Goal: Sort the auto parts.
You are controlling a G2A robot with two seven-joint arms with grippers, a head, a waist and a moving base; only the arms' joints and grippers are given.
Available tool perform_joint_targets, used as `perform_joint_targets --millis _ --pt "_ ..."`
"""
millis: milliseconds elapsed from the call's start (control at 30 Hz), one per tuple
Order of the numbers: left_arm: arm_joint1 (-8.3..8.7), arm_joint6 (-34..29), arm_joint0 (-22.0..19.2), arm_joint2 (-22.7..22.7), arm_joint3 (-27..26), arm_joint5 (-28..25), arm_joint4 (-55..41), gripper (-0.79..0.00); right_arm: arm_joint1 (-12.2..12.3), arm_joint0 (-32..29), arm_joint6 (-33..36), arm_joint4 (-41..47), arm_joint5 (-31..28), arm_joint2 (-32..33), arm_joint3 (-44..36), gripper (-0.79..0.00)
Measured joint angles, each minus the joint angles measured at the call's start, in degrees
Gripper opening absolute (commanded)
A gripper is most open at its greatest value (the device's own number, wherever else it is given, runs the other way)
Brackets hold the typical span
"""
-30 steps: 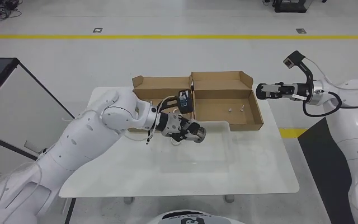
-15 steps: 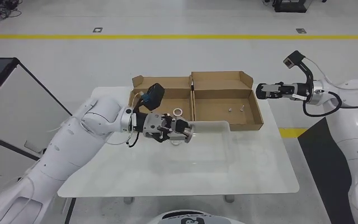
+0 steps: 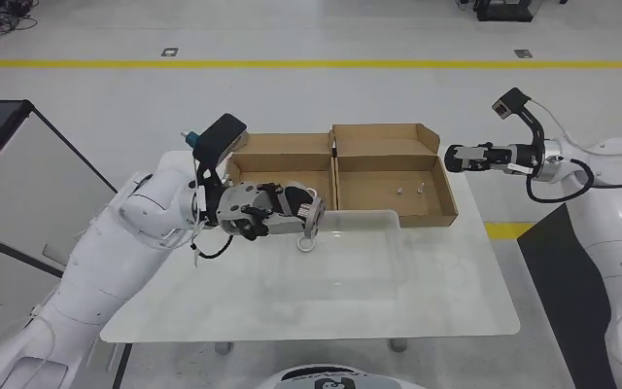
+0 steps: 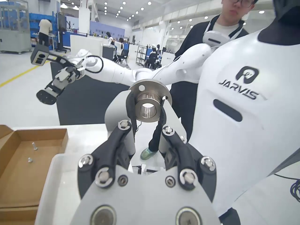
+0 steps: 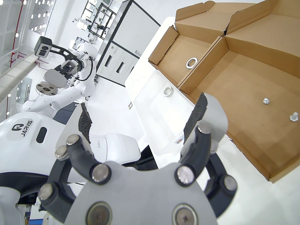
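My left gripper (image 4: 147, 118) is shut on a flanged metal bushing (image 4: 146, 104), held up in the air. From above, this gripper (image 3: 307, 214) sits over the near edge of the left cardboard box (image 3: 277, 160). A metal ring (image 5: 191, 62) lies in that box. A second ring (image 3: 306, 245) lies in the clear tray (image 3: 384, 216). Two bolts (image 3: 398, 191) (image 3: 421, 187) lie in the right cardboard box (image 3: 394, 146). My right gripper (image 5: 143, 120) is open with nothing in it. It hangs off the table's far right side (image 3: 450, 159), beside the right box.
The two boxes stand side by side at the table's far edge, flaps open. The clear tray lies just in front of them. A light grey cabinet (image 3: 29, 175) stands left of the table. A person (image 4: 211, 54) stands behind the robot's body.
My left arm drew back to the left with the bushing and turned its wrist over. The right arm stayed still.
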Motion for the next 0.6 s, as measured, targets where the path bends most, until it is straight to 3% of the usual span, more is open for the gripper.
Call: perform_joint_targets --millis 367,600 --pt "-2.99 -0.01 3.69 -3.86 -4.57 0.00 -11.11 -0.785 0.00 0.00 0.00 0.00 0.00 0.00 0.00 0.000" --pt "-4.32 -0.02 4.93 -5.05 -5.56 0.00 -12.78 -0.785 0.00 0.00 0.00 0.00 0.00 0.00 0.00 0.000"
